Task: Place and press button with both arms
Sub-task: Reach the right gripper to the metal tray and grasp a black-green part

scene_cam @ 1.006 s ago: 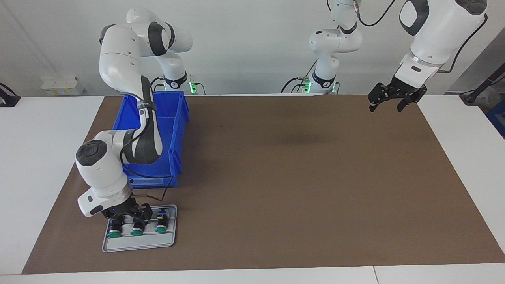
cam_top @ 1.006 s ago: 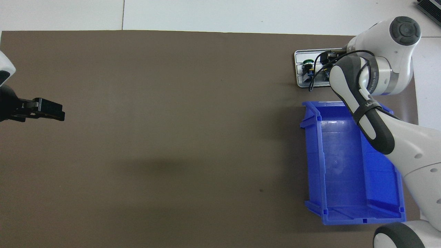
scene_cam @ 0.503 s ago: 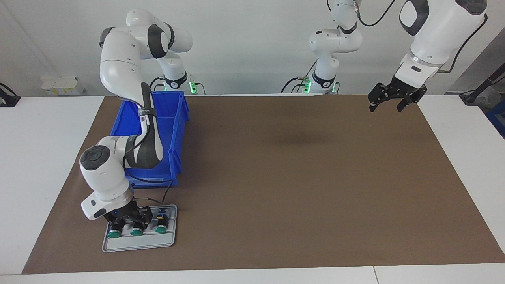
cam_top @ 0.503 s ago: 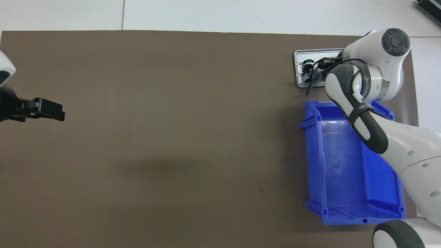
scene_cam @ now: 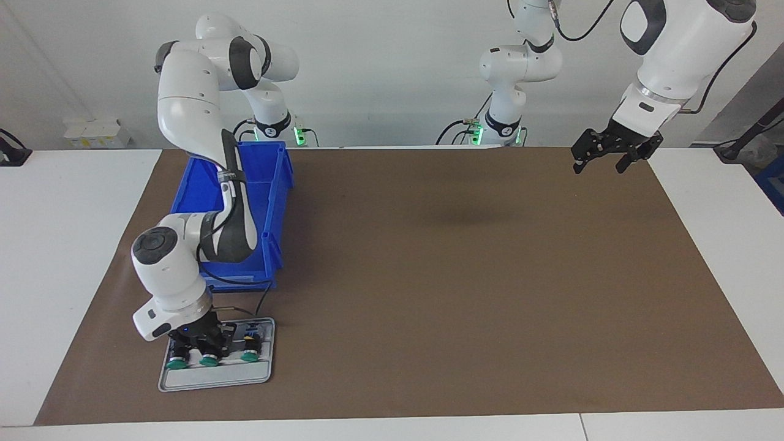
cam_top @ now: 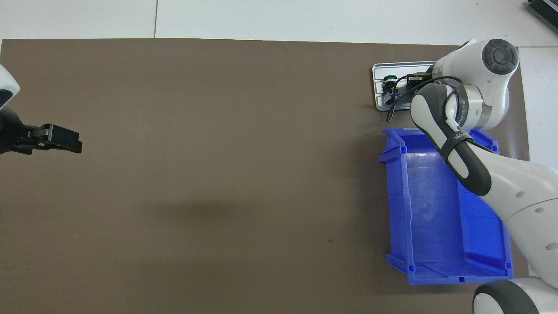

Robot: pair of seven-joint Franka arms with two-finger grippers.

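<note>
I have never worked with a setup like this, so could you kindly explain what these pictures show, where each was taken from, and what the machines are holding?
These are two white robot arms at one table covered by a brown mat. One picture faces the robots from across the table; the other looks steeply down from above their own end, so its sides are swapped.

On the mat, toward the right arm's end, stands a blue bin. Farther from the robots than the bin lies a small grey tray with three green-capped push buttons. The right gripper is down in the tray, closing around the middle button; whether it grips it firmly I cannot tell, and the button is not yet lifted.

The left gripper waits open and empty in the air over the mat's other end.
</note>
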